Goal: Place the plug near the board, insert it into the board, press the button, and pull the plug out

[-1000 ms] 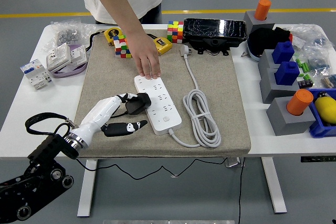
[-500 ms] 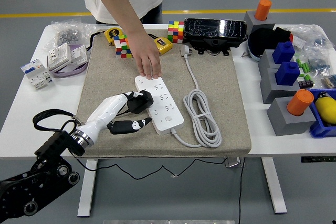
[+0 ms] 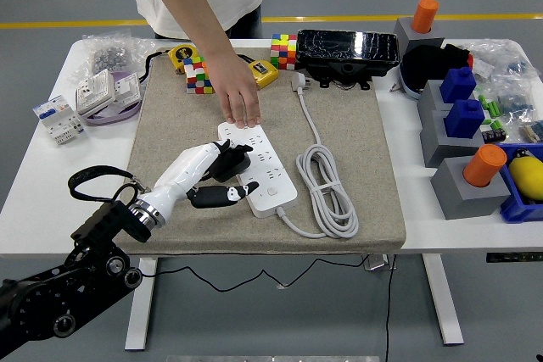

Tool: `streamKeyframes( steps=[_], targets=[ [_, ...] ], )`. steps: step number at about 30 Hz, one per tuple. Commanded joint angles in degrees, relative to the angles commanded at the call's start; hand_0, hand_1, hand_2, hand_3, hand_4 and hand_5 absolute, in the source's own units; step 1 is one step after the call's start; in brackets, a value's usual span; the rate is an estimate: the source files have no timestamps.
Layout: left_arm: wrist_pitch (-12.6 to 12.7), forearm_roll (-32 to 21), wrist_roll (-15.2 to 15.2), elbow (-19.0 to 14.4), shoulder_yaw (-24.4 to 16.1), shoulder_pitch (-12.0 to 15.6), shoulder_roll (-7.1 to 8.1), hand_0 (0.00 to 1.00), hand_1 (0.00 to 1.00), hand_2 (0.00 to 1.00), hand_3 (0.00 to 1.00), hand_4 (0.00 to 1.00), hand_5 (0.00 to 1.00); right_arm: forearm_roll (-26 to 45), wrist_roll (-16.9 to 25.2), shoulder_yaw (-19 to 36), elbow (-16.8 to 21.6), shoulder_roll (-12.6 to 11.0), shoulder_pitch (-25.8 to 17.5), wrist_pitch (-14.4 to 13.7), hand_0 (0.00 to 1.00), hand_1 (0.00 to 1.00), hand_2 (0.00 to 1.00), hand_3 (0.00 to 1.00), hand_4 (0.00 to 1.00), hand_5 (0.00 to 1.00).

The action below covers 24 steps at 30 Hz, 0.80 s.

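The robot's left hand (image 3: 214,177) was closed around the black plug (image 3: 230,161), holding it over the near-left part of the white board (image 3: 259,167), which lay on the grey mat (image 3: 356,125) covering the middle of the desk (image 3: 51,201). The plug sat right above the board's surface; whether its pins had entered a socket I could not tell, since the fingers and plug body hid the contact. The thumb (image 3: 222,197) stretched out low across the board's left edge, its tip just short of the button. The right hand was nowhere in view.

From the far side a person's hand (image 3: 235,95) pressed flat on the far end of the board, steadying it. The board's own white cable (image 3: 325,180) lay coiled just to its right.

To my eye this was the insertion step. Doing it well would mean squaring the plug's pins with the socket holes before pushing, keeping the plug body upright rather than canted toward the wrist, and pressing straight down so the board would not slide on the mat. The person's hold at the far end should help, but a slanted push could still tip the near end. The board's button (image 3: 271,173) sat close to the right of the plug, so the fingers would need to stay clear of it until the plug was seated.
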Motion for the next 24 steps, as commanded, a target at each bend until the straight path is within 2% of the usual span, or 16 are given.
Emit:
streamKeyframes(
  steps=[7,19,24],
  targets=[
    [-0.35,-0.06,0.58,1.00,0.72,-1.31,-0.83,0.767,0.797,0.786,0.779,0.782,0.470,0.07,0.00,-0.12,0.06,-0.01,0.00,0.01,0.529,0.629,0.600,0.538,0.879,0.406],
    [-1.16,-0.44,2.06,3.69,2.93,-4.15,-3.41,0.768,0.795,0.784,0.776,0.784,0.472,0.14,0.00,-0.26,0.11,0.01,0.11,0.00,0.530,0.629,0.599,0.537,0.879,0.406],
    [-0.98,-0.48,2.00,3.56,2.87,-3.99,-3.56,0.768,0.795,0.784,0.776,0.784,0.472,0.11,0.04,-0.18,0.22,0.04,0.04,-0.03,0.530,0.629,0.599,0.537,0.879,0.406]
  ],
)
